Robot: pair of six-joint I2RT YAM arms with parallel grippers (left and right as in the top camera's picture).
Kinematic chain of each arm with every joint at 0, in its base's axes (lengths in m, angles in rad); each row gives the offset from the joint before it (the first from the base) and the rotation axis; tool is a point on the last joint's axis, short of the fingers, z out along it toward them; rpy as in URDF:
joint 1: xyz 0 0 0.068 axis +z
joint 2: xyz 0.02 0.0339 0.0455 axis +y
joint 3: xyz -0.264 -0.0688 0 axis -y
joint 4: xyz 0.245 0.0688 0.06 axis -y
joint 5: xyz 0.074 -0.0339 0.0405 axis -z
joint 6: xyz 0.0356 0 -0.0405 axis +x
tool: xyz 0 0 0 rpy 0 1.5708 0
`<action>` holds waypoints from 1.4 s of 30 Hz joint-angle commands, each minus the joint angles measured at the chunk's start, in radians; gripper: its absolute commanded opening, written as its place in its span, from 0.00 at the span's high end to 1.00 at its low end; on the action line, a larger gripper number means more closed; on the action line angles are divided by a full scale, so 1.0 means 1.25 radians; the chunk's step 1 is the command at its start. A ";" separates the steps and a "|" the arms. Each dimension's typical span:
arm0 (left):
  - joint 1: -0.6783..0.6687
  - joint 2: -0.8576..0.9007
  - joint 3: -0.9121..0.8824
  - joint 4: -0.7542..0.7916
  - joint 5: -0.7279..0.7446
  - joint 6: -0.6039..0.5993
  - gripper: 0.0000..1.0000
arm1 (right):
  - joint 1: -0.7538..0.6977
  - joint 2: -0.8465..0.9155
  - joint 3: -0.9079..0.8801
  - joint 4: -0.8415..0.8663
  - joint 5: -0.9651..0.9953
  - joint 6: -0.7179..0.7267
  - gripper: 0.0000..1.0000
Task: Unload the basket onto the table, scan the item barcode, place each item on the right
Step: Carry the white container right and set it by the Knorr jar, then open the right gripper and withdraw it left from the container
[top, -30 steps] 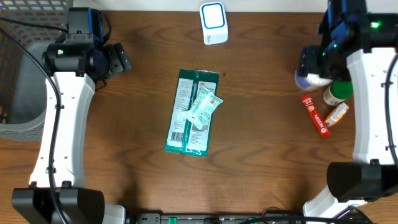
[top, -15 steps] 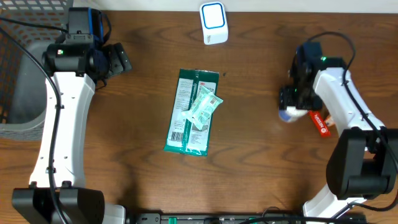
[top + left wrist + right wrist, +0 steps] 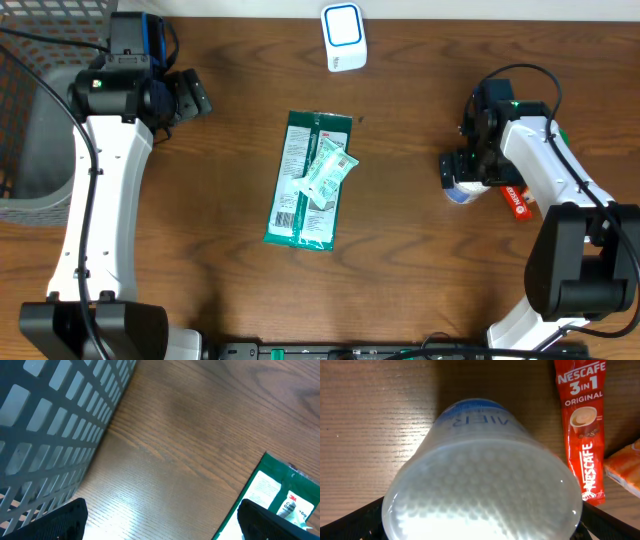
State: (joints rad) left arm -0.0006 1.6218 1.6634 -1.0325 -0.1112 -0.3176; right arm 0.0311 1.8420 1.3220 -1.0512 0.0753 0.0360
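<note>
1. Tabletop (image 3: 420,270) of dark brown wood grain, with a dull sheen, carries everything.
2. At 3 o'clock the right gripper (image 3: 462,178) stands over a round tub of cloudy white plastic (image 3: 480,475). The tub has blue lettering round its shoulder and a finely dimpled end turned towards the wrist camera.
3. Its dark fingers (image 3: 615,532) flank the tub on both sides. I cannot tell whether they press on its wall or stand just off it.
4. Just beside the tub, further towards 3 o'clock, a slim red foil stick sachet (image 3: 581,435) printed "Nescafé 3 in 1" lies flat. The corner of an orange packet (image 3: 626,467) shows next to it.
5. At the centre lies a long, flat packet of dark green film (image 3: 300,180) with a white label strip down one side. A smaller, crinkled pale green sachet (image 3: 330,170) rests tilted across it.
6. At 12 o'clock sits a white box-shaped scanner with rounded corners and a blue-rimmed face (image 3: 343,38), well apart from the tub.
7. At 10 o'clock the left gripper (image 3: 192,95) hangs with its black fingers (image 3: 55,522) spread wide. It holds nothing, and only bare wood shows between them.
8. At 9 o'clock, a grey plastic lattice basket (image 3: 30,130) stands by the table's edge.
</note>
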 commanded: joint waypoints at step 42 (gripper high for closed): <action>0.004 0.006 -0.005 -0.002 -0.008 -0.002 0.04 | 0.044 -0.006 -0.025 0.093 0.159 0.108 0.99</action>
State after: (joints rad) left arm -0.0006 1.6218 1.6634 -1.0325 -0.1112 -0.3176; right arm 0.1097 1.8408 1.2945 -0.9287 0.1986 0.1528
